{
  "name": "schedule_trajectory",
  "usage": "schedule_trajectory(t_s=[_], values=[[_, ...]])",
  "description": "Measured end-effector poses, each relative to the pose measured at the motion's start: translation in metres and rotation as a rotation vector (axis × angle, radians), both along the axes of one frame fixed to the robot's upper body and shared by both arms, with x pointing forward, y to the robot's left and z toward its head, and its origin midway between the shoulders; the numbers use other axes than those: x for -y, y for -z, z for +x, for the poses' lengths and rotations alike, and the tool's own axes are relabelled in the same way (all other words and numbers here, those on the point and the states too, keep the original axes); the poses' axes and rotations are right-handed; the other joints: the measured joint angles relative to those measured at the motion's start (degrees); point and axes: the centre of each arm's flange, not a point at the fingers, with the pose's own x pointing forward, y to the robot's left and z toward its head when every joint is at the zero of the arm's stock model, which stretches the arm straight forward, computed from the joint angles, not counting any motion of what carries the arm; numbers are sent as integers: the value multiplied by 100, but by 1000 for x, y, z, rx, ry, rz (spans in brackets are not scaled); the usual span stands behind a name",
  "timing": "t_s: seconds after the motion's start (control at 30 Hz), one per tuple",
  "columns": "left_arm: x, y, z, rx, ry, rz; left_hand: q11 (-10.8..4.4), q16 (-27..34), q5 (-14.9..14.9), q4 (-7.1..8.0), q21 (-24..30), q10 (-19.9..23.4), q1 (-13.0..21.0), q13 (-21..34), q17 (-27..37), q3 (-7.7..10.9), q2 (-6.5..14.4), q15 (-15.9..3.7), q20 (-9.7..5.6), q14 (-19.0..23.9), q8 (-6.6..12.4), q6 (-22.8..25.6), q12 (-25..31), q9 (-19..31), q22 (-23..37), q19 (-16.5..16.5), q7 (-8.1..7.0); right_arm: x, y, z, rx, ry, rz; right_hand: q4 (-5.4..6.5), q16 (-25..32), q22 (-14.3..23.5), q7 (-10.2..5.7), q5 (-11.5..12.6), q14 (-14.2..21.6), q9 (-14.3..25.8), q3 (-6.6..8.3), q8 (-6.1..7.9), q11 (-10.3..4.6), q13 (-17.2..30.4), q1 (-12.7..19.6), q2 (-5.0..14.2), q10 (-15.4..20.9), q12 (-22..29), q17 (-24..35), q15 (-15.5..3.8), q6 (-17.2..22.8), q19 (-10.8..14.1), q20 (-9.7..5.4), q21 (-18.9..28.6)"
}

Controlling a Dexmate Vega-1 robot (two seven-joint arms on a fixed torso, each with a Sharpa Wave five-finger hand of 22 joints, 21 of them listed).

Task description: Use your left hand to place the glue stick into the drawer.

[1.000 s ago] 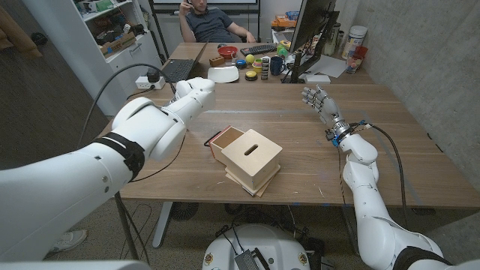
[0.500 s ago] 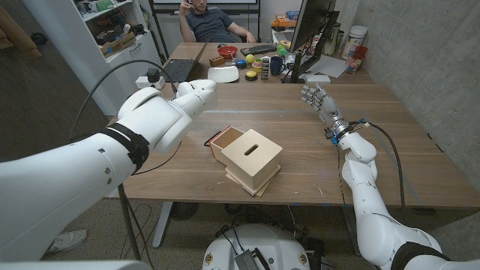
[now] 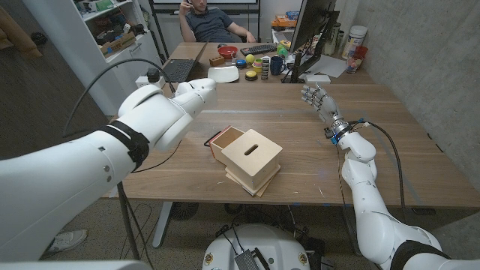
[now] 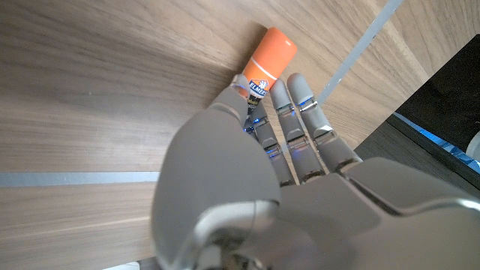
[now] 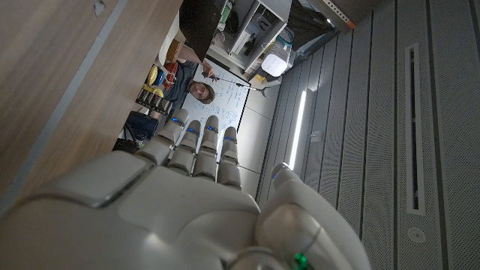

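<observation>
A glue stick (image 4: 268, 61) with an orange cap lies against the wooden table, its body under my left hand (image 4: 259, 142). The thumb and the fingers (image 4: 300, 112) press close on either side of its label, pinching it. In the head view my left forearm (image 3: 191, 96) covers that hand and the stick at the table's far left. The light wooden drawer box (image 3: 253, 159) stands at the table's middle, its drawer (image 3: 225, 139) pulled out toward my left arm. My right hand (image 3: 318, 100) is raised over the far right of the table, fingers apart, holding nothing.
A black cable (image 3: 112, 75) arcs over my left arm. Beyond the table's far edge stand a keyboard (image 3: 178, 69), a white plate (image 3: 223, 74), cups, small items and a monitor (image 3: 311, 34). A person (image 3: 214, 22) sits behind them.
My left upper arm and elbow have swung up and inward toward the table, while the wrist stayed where it was. The right arm and the box have not moved.
</observation>
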Motion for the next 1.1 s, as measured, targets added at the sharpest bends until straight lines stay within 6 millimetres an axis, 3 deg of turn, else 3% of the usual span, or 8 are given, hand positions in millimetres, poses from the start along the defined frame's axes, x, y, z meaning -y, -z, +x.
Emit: schedule_trajectory(t_s=[0.4, 1.1], values=[[-2, -14, -10, 33, -40, 6, 12, 30, 31, 1, 158, 28, 31, 23, 0, -1, -31, -1, -23, 0, 0, 21, 50, 1, 54, -24, -20, 0, -1, 0, 2, 5, -5, 0, 0, 1, 0, 0, -1, 0, 0, 0, -1, 0, 0, 0, 0, 0, 0, 0, 0, -1, 1, -25], [13, -37, -35, 120, 36, -9, 11, -19, 31, 39, 349, 27, 46, 80, 1, -38, -46, 18, -2, 21, -89, 71, 85, 1, 43, -107, -11, 1, -3, -4, 12, 12, -11, 0, 0, 1, 0, 0, -1, 0, 0, 0, -1, 0, -30, -30, -1, 0, 1, 0, 0, -1, 1, -24]])
